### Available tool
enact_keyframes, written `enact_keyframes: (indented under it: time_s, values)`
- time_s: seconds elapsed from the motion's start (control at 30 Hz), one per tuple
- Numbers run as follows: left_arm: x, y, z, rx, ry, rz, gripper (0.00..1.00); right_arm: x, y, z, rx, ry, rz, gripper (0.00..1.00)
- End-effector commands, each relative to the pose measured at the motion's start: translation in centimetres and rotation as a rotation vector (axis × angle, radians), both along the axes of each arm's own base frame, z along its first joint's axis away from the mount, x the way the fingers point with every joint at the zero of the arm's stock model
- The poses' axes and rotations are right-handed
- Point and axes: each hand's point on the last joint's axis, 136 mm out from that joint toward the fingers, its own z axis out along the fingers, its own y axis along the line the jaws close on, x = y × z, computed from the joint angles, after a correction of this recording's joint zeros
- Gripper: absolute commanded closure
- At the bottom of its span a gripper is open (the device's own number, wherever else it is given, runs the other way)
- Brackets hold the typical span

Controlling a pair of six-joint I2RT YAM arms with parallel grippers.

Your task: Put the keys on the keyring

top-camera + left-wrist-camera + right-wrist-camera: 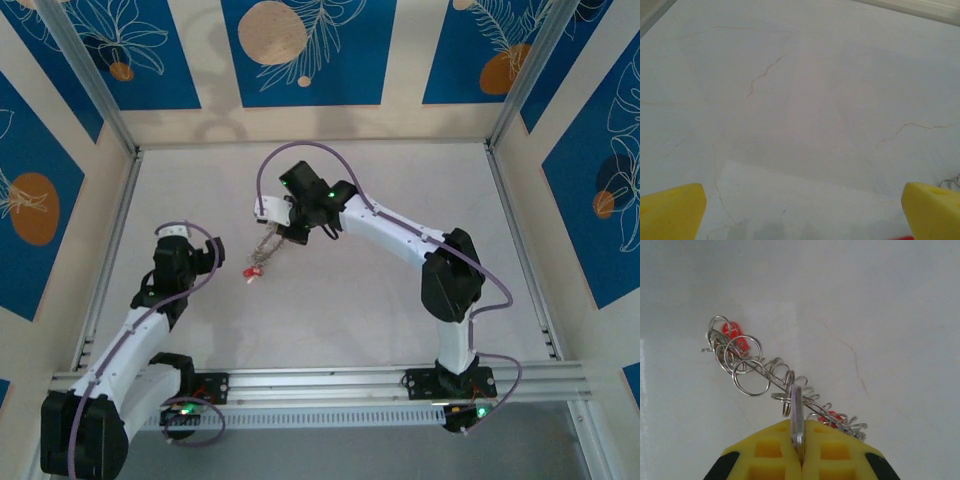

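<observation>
My right gripper (797,426) is shut on a thin pale-headed key (796,407), seen edge-on, its tip among the wire loops. The keyring (752,371) is a silvery, jagged string of small rings running diagonally just beyond my fingers, with red key heads (733,336) at its far end and another (832,418) near my right finger. In the top view the right gripper (283,227) holds the keyring (265,247) mid-table, red keys (253,271) dangling at its lower end. My left gripper (802,207) stands wide open over bare table, left of the keys (188,256).
The pale table top (380,300) has fine cracks. Patterned blue walls and aluminium posts (100,90) close it in on three sides. A metal rail (320,380) runs along the near edge by the arm bases. A bit of wire ring (952,181) shows at the left wrist view's right edge.
</observation>
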Motion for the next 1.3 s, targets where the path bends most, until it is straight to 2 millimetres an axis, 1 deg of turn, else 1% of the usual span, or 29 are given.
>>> enact_keyframes:
  time_s: [0.0,0.13,0.33,0.4,0.47,0.57,0.63,0.73,0.83,0.97,1.03,1.13,1.27]
  values:
    - [-0.3,0.7,0.5,0.021,-0.003,0.016,0.0,-0.4,-0.2,-0.4,0.028,0.043,0.002,1.0]
    - [-0.4,0.5,0.1,0.006,0.003,0.014,0.0,-1.9,-2.1,-2.2,-0.008,0.075,0.013,1.0]
    - [-0.6,0.9,-0.5,0.007,0.01,0.039,0.0,-4.3,-6.1,-5.2,-0.047,0.154,-0.031,1.0]
    - [-0.4,0.9,-0.7,0.004,0.011,0.04,0.0,-5.3,-7.3,-6.5,-0.068,0.185,-0.044,1.0]
    - [-0.3,0.9,-1.0,0.009,0.021,0.04,0.0,-6.6,-8.8,-8.6,-0.105,0.219,-0.045,1.0]
    - [0.1,1.0,-1.3,0.035,0.043,0.04,0.0,-7.7,-11.1,-11.6,-0.145,0.273,-0.086,1.0]
    - [0.4,1.1,-1.2,0.051,0.054,0.04,0.0,-8.2,-12.6,-13.2,-0.173,0.302,-0.116,1.0]
    - [1.1,0.6,-0.4,0.1,0.022,-0.017,0.0,-8.6,-14.8,-15.0,-0.235,0.32,-0.159,1.0]
    - [1.2,1.7,-0.2,0.149,0.018,0.027,0.0,-9.1,-17.2,-16.5,-0.312,0.332,-0.196,1.0]
    - [1.4,2.5,-0.6,0.205,0.044,0.05,0.0,-10.1,-19.8,-17.7,-0.385,0.348,-0.237,0.96]
    - [1.8,1.7,-0.8,0.227,0.047,-0.015,0.0,-10.6,-20.6,-18.0,-0.408,0.355,-0.253,0.91]
    - [2.4,0.2,-1.1,0.245,0.032,-0.126,0.0,-10.6,-21.2,-17.8,-0.424,0.35,-0.287,0.76]
    - [2.8,0.1,-1.5,0.26,0.009,-0.138,0.0,-10.1,-21.3,-17.1,-0.402,0.338,-0.32,0.63]
